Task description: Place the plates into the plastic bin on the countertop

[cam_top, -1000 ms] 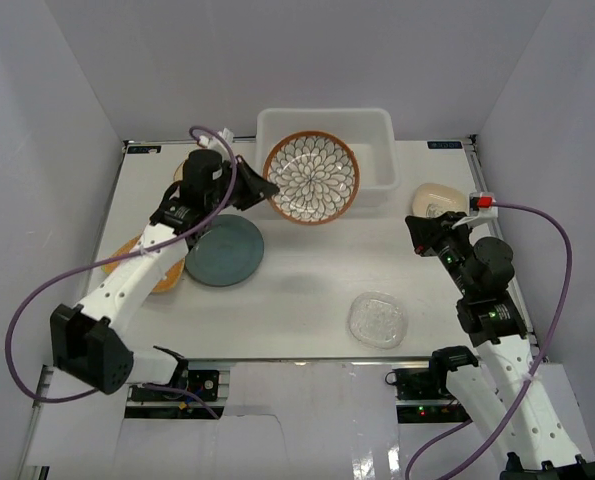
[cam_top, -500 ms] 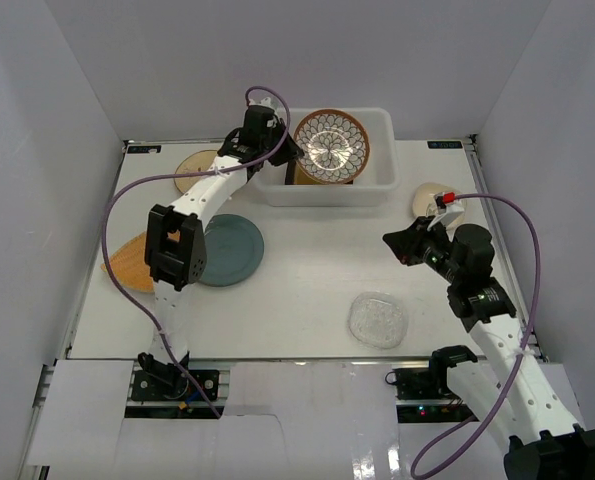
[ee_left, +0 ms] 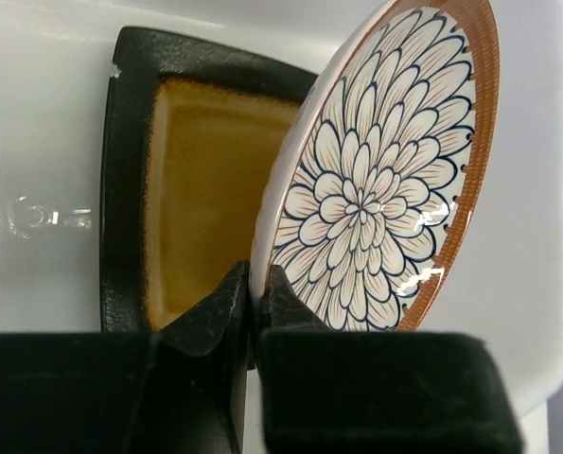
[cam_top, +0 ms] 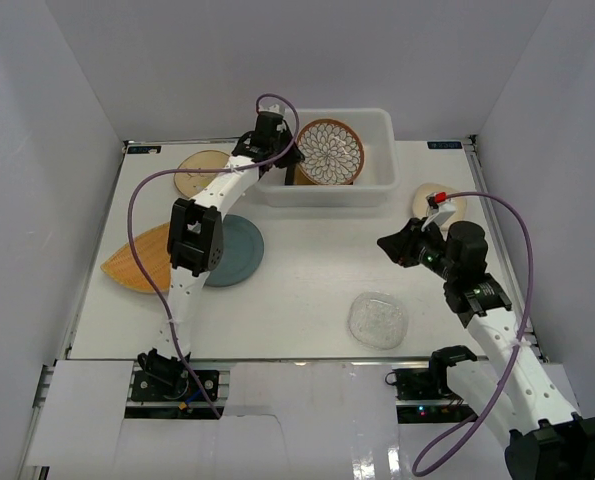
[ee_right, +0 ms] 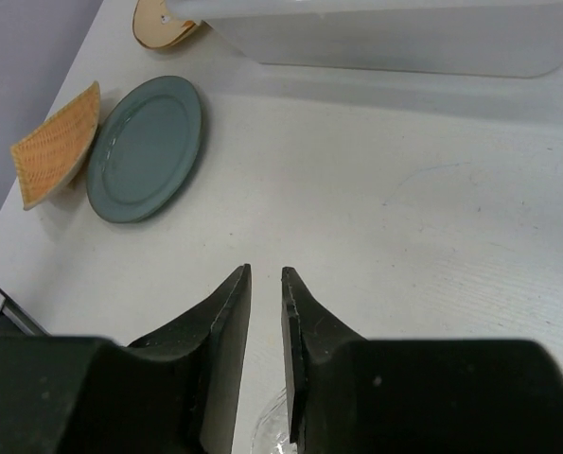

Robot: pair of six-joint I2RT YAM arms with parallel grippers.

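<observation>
Currently we count two plates in the plastic bin [cam_top: 367, 193], five on the desk [cam_top: 297, 285]. Arm outstretched, the left tool [ee_left: 255, 284] clamps the tilted petal-patterned plate [ee_left: 376, 189] beside the amber plate [ee_left: 205, 189]; the right tool [ee_right: 265, 279] hovers slightly parted, empty.

The petal plate [ee_left: 376, 189] looks glossy, glazed; the bin [cam_top: 380, 150] smooth plastic.
</observation>
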